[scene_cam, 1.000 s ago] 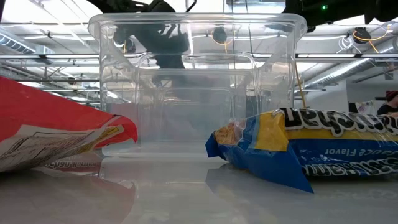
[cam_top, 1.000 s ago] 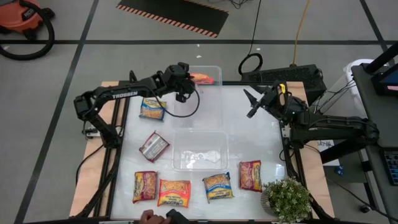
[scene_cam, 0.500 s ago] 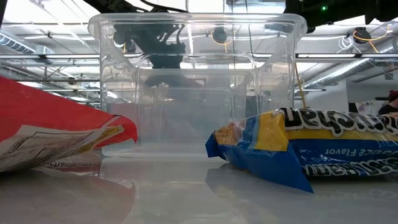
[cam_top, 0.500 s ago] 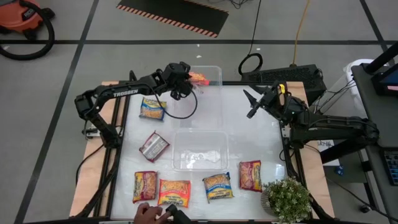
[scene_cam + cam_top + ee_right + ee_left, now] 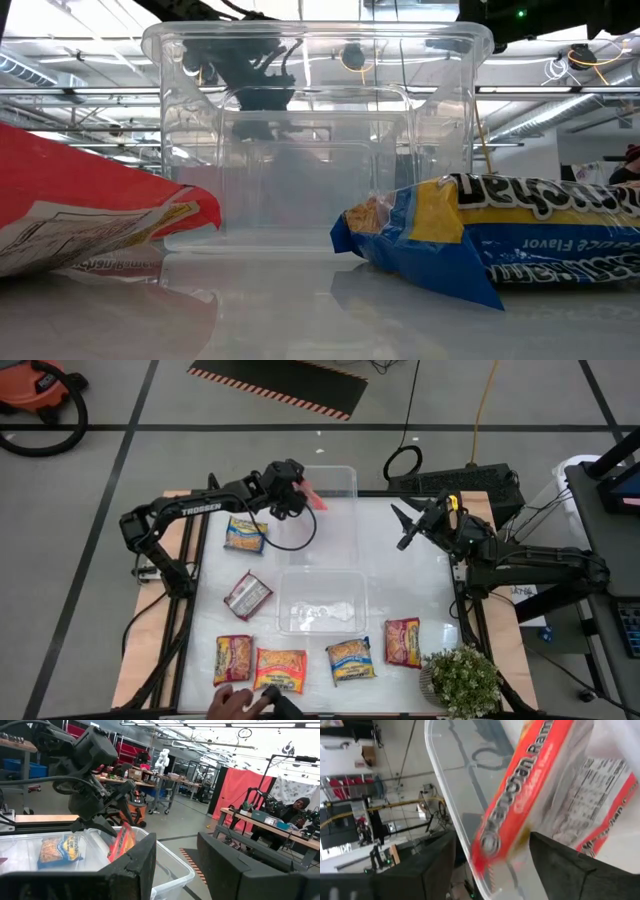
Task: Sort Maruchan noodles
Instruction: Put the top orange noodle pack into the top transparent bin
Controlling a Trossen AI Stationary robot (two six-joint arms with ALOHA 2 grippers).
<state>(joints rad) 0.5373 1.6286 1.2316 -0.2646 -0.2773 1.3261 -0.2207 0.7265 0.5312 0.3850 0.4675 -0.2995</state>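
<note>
My left gripper (image 5: 296, 498) is over the far clear bin's (image 5: 330, 510) left rim, with its fingers apart. A red-white noodle packet (image 5: 520, 795) stands on edge between them over the bin, blurred; it also shows in the high view (image 5: 312, 493) and the right wrist view (image 5: 122, 842). My right gripper (image 5: 403, 532) is open and empty above the table's far right. A blue-yellow packet (image 5: 245, 533) and a silver-red one (image 5: 247, 594) lie flat on the left. Several more lie flat along the near edge (image 5: 280, 669). My left gripper has the packet's near end (image 5: 490, 850) between its two spread fingers, which stand wider apart than the packet is thick. I cannot tell whether either finger touches it. The packet is clear of the table, on edge, over the bin.
A second clear bin (image 5: 320, 603) stands mid-table; in the low view (image 5: 315, 140) it fills the middle, with a red packet (image 5: 90, 220) and a blue one (image 5: 500, 240) beside it. A person's hand (image 5: 232, 703) is at the near edge. A potted plant (image 5: 462, 680) is at the near right.
The red-white packet has tilted somewhat at my left gripper, and has shifted slightly toward the near side over the far bin. The person's hand at the near edge has moved toward the table's left.
</note>
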